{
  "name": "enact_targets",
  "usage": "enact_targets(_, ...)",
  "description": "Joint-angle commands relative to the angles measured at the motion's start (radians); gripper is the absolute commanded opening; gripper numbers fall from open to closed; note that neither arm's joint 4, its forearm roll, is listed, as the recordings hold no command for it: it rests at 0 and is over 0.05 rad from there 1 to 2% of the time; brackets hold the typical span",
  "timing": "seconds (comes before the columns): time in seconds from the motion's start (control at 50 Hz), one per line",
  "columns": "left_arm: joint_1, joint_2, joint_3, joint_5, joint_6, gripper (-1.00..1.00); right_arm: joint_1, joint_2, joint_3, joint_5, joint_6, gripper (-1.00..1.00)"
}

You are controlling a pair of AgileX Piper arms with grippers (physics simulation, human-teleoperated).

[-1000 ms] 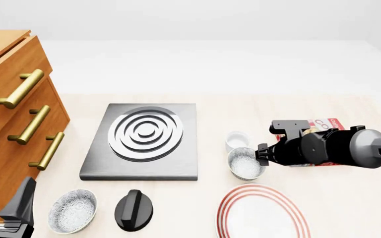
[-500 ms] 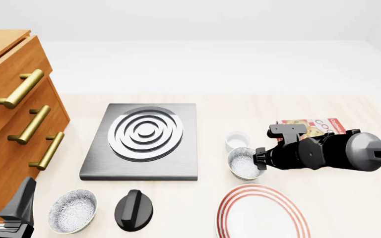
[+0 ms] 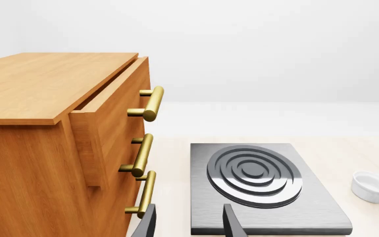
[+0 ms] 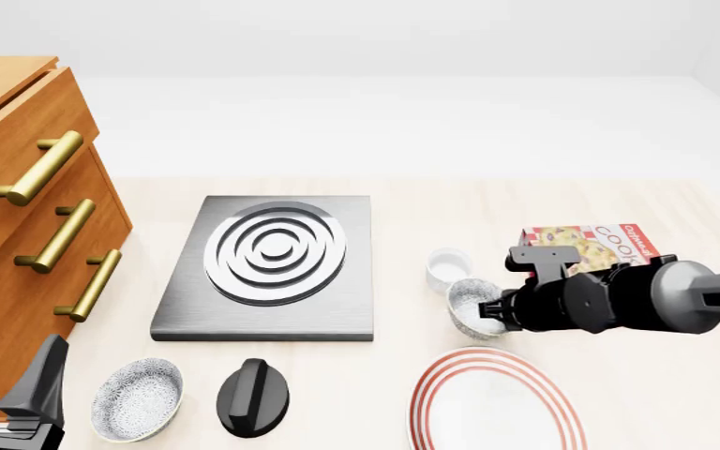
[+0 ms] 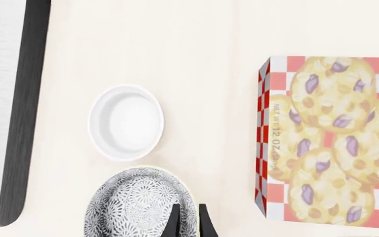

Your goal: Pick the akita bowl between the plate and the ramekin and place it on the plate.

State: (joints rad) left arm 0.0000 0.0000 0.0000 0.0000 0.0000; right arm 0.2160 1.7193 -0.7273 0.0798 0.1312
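The akita bowl (image 4: 472, 306), speckled white inside and out, sits tilted between the ramekin (image 4: 448, 266) and the red-ringed plate (image 4: 495, 405). My right gripper (image 4: 498, 312) comes in from the right and is shut on the bowl's right rim. In the right wrist view the two fingertips (image 5: 174, 222) pinch the rim of the akita bowl (image 5: 136, 205), with the ramekin (image 5: 126, 122) just beyond it. My left gripper (image 4: 4, 380) rests open at the front left corner; in its own view its fingers (image 3: 232, 223) are spread with nothing between them.
A grey burner (image 4: 273, 262) with silver rings lies mid-table. A second speckled bowl (image 4: 138, 398) and a black knob (image 4: 252, 396) sit at the front left. A cookie box (image 4: 585, 242) lies behind the right arm. A wooden dresser (image 4: 22, 234) stands on the left.
The right gripper has drawn slightly nearer and closed on the bowl's rim. The bowl has shifted a little right and now tilts. The left arm has not moved.
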Motion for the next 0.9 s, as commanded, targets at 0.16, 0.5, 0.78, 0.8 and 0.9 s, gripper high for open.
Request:
enact_targets(0.16, 0.0, 0.0, 0.0, 0.0, 0.0, 1.0, -0.019, 0.005, 0.035, -0.033, -0.006, -1.0)
enact_targets(0.5, 0.0, 0.0, 0.0, 0.0, 0.0, 1.0, -0.048, -0.402, -0.02, 0.229, -0.034, -1.0)
enact_targets(0.78, 0.0, 0.0, 0.0, 0.0, 0.0, 1.0, -0.013, -0.606, -0.111, 0.421, -0.034, -1.0)
enact_targets(0.8, 0.0, 0.0, 0.0, 0.0, 0.0, 1.0, -0.01, -0.619, -0.114, 0.433, -0.037, -1.0)
enact_targets(0.9, 0.0, 0.0, 0.0, 0.0, 0.0, 1.0, -0.004, -0.686, -0.103, 0.475, -0.058, -1.0)
